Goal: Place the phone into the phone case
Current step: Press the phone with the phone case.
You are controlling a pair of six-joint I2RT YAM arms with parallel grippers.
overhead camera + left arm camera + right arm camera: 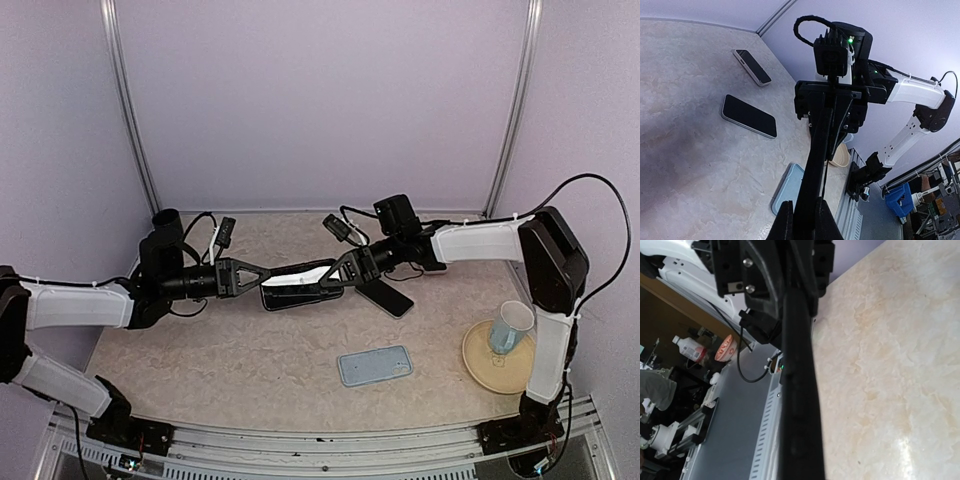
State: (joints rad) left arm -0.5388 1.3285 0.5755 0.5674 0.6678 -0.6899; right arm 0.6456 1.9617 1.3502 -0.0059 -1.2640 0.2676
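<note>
Two arms meet above the middle of the worktop [220,360], and between them hangs the phone [296,279], a thin dark slab held clear of the surface. The left gripper [264,281] has its jaws clenched on one end of it; the left wrist view shows the fingers [785,222] pressed against both faces of the slab, seen edge-on. The right gripper [336,274] has its jaws clenched on the opposite end, and in the right wrist view the phone runs as a dark bar up the frame. The case [375,365], black, is held with the phone between the grippers; a pale blue item lies flat on the worktop toward the near edge, well apart from the phone and touched by neither gripper. Two other dark handsets lie flat on the worktop: the near handset [749,116] close beneath the meeting arms, and the far handset [752,66] beyond it toward the right arm's side. A mug [512,327] stands on a plate [475,366] at the right side, beside the right arm.
</note>
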